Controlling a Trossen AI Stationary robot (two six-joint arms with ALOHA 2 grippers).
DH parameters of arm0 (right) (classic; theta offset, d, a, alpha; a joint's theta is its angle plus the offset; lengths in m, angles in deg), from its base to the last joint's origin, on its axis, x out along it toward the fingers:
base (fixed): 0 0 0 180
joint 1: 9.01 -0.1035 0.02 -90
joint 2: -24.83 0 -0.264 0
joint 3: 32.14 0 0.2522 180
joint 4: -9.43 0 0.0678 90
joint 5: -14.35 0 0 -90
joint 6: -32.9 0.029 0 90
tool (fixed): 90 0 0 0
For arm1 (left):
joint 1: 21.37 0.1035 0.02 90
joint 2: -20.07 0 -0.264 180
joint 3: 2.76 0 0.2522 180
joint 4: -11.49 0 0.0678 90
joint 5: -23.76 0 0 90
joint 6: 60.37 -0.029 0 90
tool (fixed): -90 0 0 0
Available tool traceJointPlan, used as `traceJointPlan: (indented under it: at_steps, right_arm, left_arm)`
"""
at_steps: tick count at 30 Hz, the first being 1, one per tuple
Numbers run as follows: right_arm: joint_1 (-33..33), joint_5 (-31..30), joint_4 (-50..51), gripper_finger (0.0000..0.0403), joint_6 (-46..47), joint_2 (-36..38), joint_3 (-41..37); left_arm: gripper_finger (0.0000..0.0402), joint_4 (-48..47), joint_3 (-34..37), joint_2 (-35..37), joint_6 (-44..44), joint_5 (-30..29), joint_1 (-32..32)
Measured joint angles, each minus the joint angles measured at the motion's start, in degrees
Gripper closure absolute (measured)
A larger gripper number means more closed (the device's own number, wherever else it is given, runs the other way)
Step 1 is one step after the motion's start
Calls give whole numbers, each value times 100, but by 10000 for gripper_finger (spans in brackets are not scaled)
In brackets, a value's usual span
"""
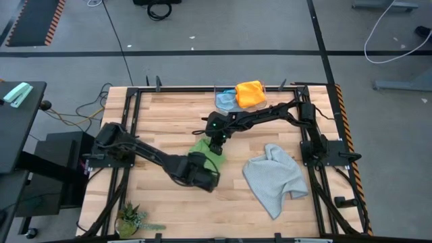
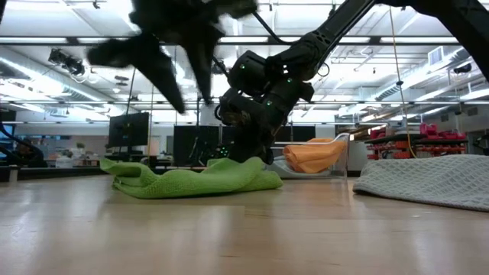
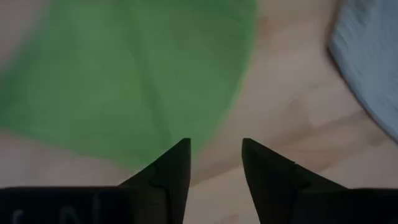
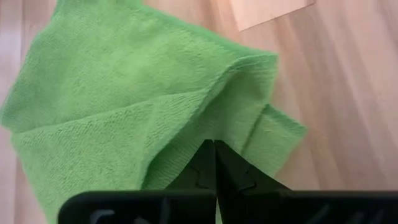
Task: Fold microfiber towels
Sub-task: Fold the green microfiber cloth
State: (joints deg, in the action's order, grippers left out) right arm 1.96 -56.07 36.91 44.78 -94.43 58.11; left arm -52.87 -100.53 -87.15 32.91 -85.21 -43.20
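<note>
While the bright green microfiber towel (image 4: 124, 106) lay crumpled on the wooden bench (image 1: 162, 128) | left tool (image 3: 215, 163) hung above it, fingers apart, empty | right tool (image 4: 214, 163) pinched its fold, fingers closed

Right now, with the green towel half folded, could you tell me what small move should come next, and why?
Probably close the left gripper on the towel: its fingers are open and empty above the green towel, while the right gripper, shut, presses on the fold.
</note>
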Motion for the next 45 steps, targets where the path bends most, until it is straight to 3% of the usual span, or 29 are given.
traceJointPlan:
  at_steps: [7, 13, 19, 33, 45]
  right_arm:
    - [81, 4, -21, 402, 16, 0, 0]
    - [143, 3, -11, 402, 61, 0, 0]
    - [152, 5, -5, 402, 90, 0, 0]
    - [167, -90, -26, 402, 186, -11, -4]
    - [110, 58, -13, 403, 166, -11, -4]
  left_arm:
    - [292, 1930, 0, -482, -1395, 59, 365]
    - [339, 2228, -4, -665, -1888, 298, 604]
    - [394, 2194, 2, -978, -2056, 719, 799]
    - [388, 1682, -9, -1101, -1876, 543, 989]
    - [385, 487, 2, -594, -1437, -224, 1029]
